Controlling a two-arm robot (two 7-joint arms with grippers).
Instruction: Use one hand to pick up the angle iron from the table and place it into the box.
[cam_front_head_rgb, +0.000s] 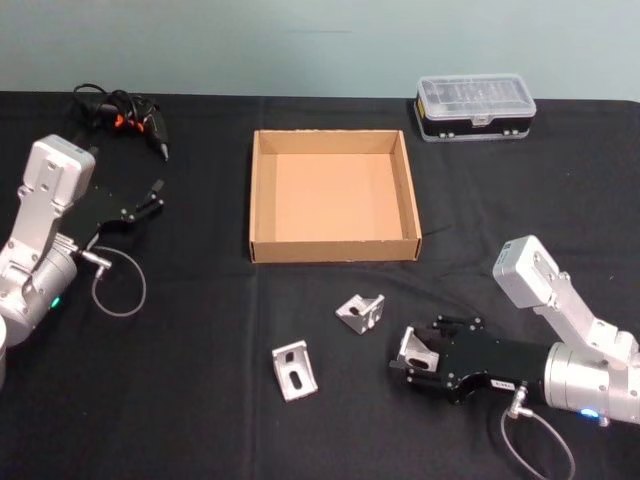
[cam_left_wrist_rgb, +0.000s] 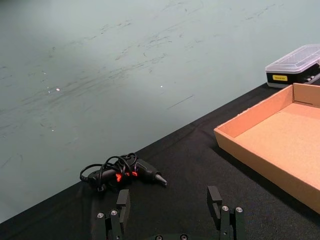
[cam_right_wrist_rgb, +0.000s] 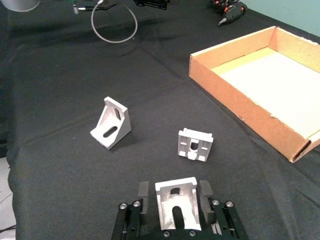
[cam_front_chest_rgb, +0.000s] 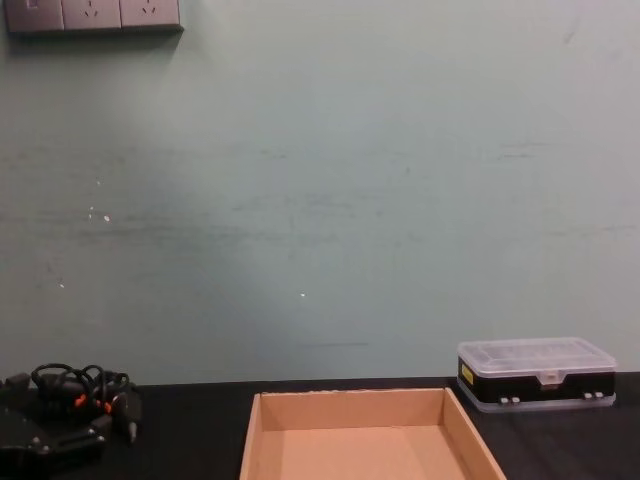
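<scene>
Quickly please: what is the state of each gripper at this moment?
Left gripper: open, holding nothing.
Right gripper: open around an angle iron on the table, not yet gripping it.

Silver right forearm (cam_front_head_rgb: 562, 300), black end effector (cam_front_head_rgb: 405, 356) (looped cable (cam_front_head_rgb: 512, 442)).

The box (cam_front_chest_rgb: 350, 408) loses its near wall to the chest view's lower edge.

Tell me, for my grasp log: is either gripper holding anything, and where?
Cannot be told: a bracket sits within the right gripper, flanked at its side edges, but contact isn't visible. The open left gripper holds nothing.
</scene>
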